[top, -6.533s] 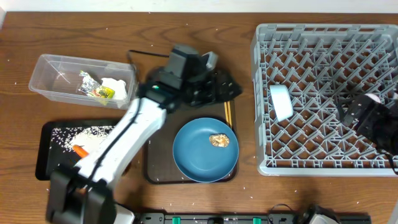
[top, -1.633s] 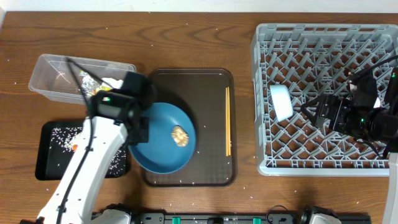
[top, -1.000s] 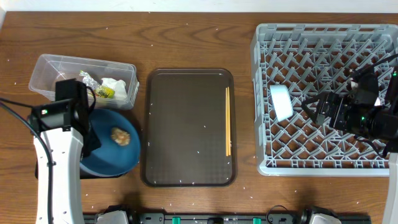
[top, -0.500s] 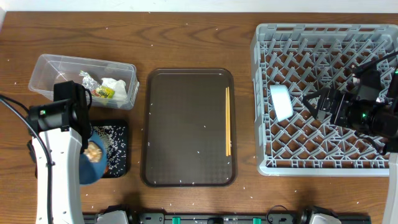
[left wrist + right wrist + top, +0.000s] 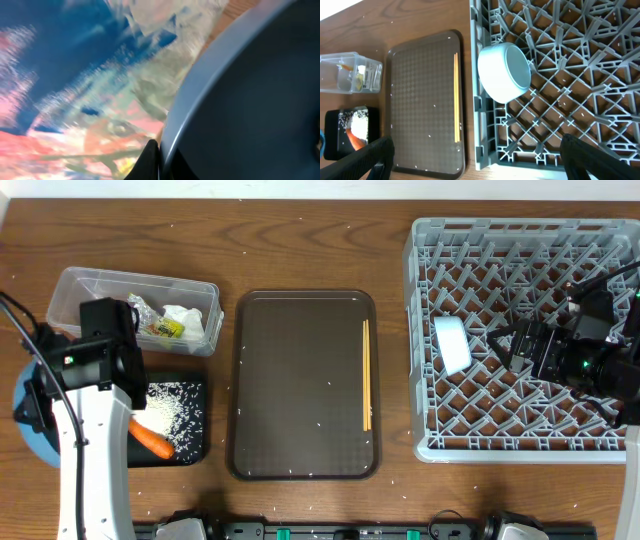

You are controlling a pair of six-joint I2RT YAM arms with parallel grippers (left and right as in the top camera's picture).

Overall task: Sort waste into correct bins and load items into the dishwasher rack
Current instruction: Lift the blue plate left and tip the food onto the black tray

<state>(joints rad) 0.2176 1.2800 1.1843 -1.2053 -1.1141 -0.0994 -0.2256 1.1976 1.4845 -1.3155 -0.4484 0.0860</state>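
Left gripper [image 5: 156, 159] is clamped tight on the rim of the blue plate [image 5: 28, 428], and the plate shows partly from under that arm. Just beside this gripper sits the black tray [image 5: 198, 452], with 1 carrot [image 5: 150, 440] and rice [image 5: 165, 405] in it. Right gripper [image 5: 503, 348] hovers over the dishwasher rack [image 5: 520, 442], its 2 fingers spread wide apart. The light blue cup [image 5: 452, 343] lies on its side just ahead of them.
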